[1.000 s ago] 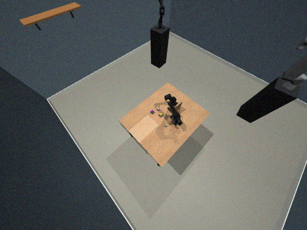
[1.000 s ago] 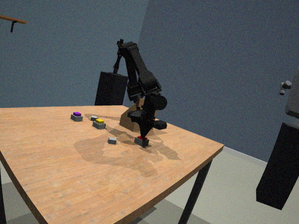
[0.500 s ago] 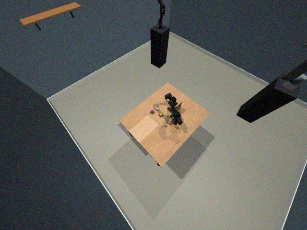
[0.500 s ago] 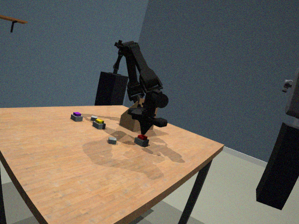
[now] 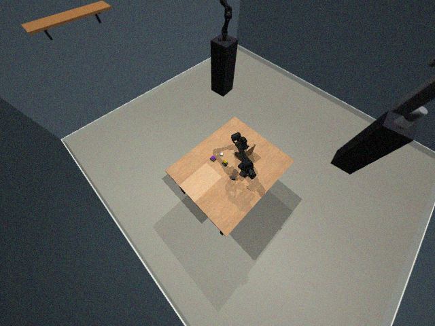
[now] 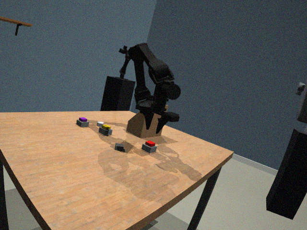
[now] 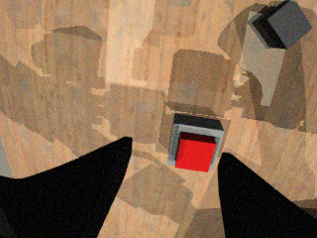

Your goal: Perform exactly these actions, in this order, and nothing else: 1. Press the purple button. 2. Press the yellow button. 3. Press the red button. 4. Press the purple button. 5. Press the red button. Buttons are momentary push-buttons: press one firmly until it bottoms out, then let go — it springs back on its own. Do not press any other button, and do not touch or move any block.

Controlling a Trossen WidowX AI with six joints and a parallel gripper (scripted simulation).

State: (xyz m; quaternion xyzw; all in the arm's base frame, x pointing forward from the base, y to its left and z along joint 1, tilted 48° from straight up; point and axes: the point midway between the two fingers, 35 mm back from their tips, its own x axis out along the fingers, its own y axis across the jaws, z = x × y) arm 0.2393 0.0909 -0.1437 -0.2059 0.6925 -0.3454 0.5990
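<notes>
The red button (image 6: 150,143) (image 7: 196,153) sits on its grey base near the table's right side. My gripper (image 6: 153,130) (image 7: 176,153) (image 5: 247,172) hangs a short way above it, open and empty, with the button between the two fingers in the wrist view. The yellow button (image 6: 106,127) (image 5: 224,161) and the purple button (image 6: 83,119) (image 5: 213,158) stand further left on the table (image 6: 62,173) (image 5: 217,210). In the top view the arm hides the red button.
A small white block (image 6: 100,122) (image 5: 221,153) lies between the purple and yellow buttons. A grey block (image 6: 120,146) (image 7: 284,24) (image 5: 232,177) lies left of the red button. The arm's wooden wedge base (image 6: 138,126) stands behind. Dark pillars stand off the table.
</notes>
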